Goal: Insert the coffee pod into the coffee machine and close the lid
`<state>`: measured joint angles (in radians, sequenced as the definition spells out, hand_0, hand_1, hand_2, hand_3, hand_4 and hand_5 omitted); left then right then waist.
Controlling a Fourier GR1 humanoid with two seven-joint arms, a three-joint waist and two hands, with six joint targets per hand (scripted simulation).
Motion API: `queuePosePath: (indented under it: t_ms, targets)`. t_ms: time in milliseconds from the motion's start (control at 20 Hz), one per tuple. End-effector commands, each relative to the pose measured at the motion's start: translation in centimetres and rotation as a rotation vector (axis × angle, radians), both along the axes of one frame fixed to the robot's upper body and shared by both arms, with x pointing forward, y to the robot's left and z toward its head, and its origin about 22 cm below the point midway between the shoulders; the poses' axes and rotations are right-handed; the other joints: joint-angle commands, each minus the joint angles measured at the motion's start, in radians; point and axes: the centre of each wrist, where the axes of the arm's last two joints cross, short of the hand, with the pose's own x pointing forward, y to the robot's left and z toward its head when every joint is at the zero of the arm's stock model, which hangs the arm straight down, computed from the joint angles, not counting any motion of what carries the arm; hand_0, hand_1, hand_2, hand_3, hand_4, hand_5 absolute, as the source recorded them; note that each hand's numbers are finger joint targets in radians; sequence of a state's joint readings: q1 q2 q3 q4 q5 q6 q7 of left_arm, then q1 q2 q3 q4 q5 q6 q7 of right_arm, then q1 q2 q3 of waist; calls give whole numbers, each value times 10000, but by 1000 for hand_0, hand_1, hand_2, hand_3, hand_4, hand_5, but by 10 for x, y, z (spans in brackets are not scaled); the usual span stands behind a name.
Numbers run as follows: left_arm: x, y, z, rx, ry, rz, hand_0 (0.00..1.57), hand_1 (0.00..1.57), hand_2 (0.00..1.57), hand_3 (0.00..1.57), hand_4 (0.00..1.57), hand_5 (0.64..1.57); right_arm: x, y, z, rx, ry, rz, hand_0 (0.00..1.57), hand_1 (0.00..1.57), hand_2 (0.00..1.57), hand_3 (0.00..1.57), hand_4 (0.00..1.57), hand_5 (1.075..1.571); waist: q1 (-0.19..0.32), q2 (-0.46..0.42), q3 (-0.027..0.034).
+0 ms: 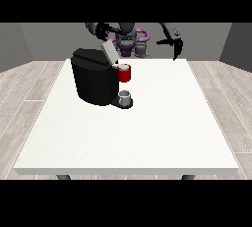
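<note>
A black coffee machine (93, 81) stands on the white table (128, 132), toward the side of the hand at the view's left (101, 30), with its grey lid (109, 52) tilted up and open. That hand hangs in the air just above and behind the lid, near the robot's chest, touching nothing that can be made out; how its fingers lie cannot be told. A red pod holder (124, 73) juts from the machine's front, below and a little toward the camera from this hand, with a pale disc at its top that may be the coffee pod (123, 66); whether it is fully seated cannot be told. Lower still, a small grey cup (125, 96) sits on the machine's drip base.

The hand at the view's right (176, 45) is raised over the table's far edge, well apart from the machine, which lies off to its side and nearer the camera. Its dark fingers point downward in a gentle curve and hold nothing; it looks relaxed and open. The robot's torso (129, 38), grey with purple rings, shows between the two arms.
</note>
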<state>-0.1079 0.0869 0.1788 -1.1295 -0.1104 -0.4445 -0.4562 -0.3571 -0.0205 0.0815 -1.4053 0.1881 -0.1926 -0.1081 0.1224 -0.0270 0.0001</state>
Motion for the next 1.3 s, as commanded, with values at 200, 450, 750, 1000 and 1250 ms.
queuePosePath:
  t_ms: [200, 450, 750, 1000, 1250]
  targets:
    - [-17, 14, 15, 84, 43, -79, 0, 0, 0, 0, 378, 1571, 25, -34, -4, -100, 417, -807, 0, 0, 0, 0, 369, 1571, 125, 124, 1]
    - [-4, 6, 20, -256, -743, -145, 0, 0, 0, 0, 328, 1571, 51, -31, 11, 158, -116, -982, 0, 0, 0, 0, 453, 1571, 366, 872, 1]
    - [9, 16, 33, -101, -968, 108, 0, 0, 0, 0, 286, 1571, 66, -40, 13, 331, -342, -942, 0, 0, 0, 0, 439, 1571, 309, 1303, 1]
    - [12, 4, 23, -277, -1027, 115, 0, 0, 0, 0, 353, 1571, 68, -39, 16, 192, -581, -355, 0, 0, 0, 0, 273, 1571, 82, 1601, -1]
    - [14, 6, 16, 30, -983, 322, 0, 0, 0, 0, 369, 1571, 79, -11, 40, 173, -525, -336, 0, 0, 0, 0, 423, 1571, 242, 1655, -3]
